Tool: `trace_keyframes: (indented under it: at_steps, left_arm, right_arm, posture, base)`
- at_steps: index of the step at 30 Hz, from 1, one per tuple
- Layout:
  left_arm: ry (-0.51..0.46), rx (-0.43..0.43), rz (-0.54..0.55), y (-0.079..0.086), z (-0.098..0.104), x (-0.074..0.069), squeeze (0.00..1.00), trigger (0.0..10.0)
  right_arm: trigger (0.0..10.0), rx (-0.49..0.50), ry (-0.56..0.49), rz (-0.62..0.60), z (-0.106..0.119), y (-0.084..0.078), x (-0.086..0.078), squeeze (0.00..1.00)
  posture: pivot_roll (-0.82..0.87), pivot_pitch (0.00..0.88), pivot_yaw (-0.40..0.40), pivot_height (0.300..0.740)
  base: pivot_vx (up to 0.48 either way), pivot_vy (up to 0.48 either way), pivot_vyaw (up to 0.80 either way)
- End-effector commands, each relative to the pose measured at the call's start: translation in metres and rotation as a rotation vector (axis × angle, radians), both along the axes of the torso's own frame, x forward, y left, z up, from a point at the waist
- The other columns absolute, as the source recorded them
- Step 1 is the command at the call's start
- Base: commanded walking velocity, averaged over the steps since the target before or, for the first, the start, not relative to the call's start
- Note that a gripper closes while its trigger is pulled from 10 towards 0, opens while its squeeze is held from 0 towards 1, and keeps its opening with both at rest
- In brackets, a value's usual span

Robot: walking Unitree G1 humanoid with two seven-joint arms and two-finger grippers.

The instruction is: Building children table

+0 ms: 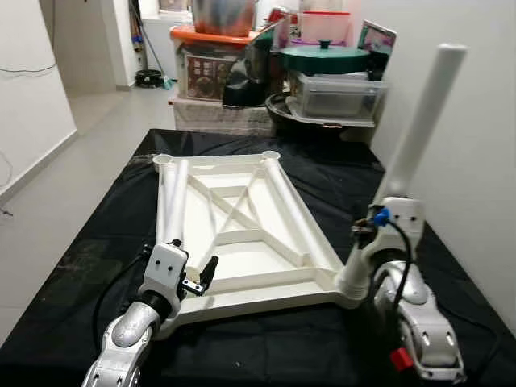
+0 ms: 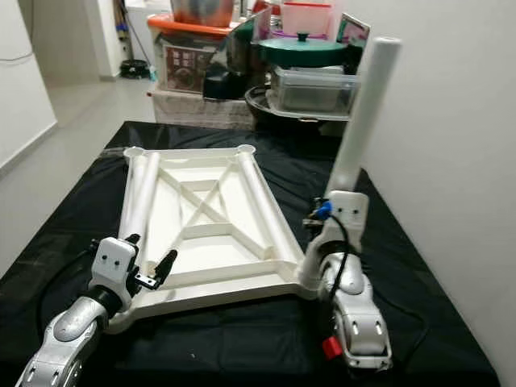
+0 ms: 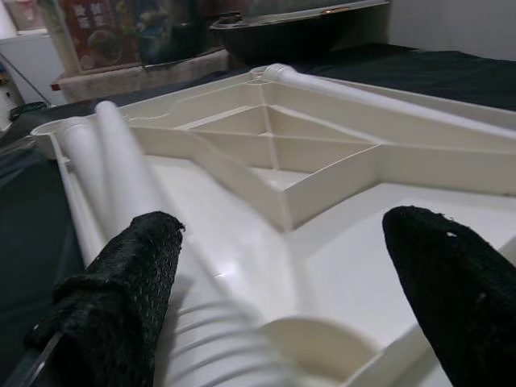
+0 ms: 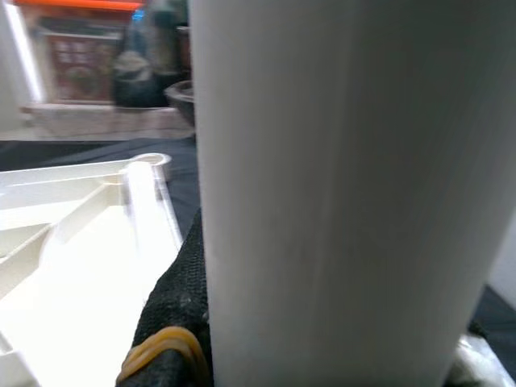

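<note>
The right gripper's fingers sit mostly hidden behind the leg, whose plain shaft is between them

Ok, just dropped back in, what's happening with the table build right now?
The white tabletop lies upside down on the black cloth. The right gripper holds a white leg standing nearly upright at the near right corner socket. The left gripper is open over the near left corner, straddling the threaded end of one of two loose legs lying along the left edge. Another leg lies on the right side.
</note>
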State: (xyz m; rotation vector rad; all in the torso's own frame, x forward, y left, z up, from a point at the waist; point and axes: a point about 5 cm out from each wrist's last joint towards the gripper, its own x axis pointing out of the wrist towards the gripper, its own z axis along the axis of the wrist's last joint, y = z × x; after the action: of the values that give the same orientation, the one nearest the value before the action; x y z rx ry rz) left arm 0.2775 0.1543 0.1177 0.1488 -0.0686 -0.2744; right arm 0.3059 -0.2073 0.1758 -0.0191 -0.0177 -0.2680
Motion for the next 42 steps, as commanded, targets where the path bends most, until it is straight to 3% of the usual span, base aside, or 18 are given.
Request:
trace_keyframes:
  at_steps: [1, 19, 42]
  left_arm:
    - [-0.002, 0.012, 0.011, 0.001, -0.001, 0.002, 0.00, 10.0]
    - [0.000, 0.022, 0.030, 0.003, -0.003, 0.002, 0.00, 10.0]
    - [-0.006, 0.022, 0.029, 0.002, -0.002, 0.003, 0.00, 10.0]
  right_arm:
    - [10.0, -0.065, 0.184, -0.166, -0.038, -0.031, -0.008, 0.00]
    - [10.0, -0.013, 0.173, -0.222, -0.048, -0.018, -0.001, 0.00]
    - [10.0, -0.024, 0.071, -0.167, -0.024, -0.009, -0.001, 0.00]
  posture:
    - [0.04, 0.000, -0.067, 0.740]
    - [0.04, 0.000, -0.068, 0.740]
    - [0.04, 0.000, -0.069, 0.740]
  base:
    - [0.000, 0.000, 0.00]
    - [0.000, 0.000, 0.00]
    - [0.000, 0.000, 0.00]
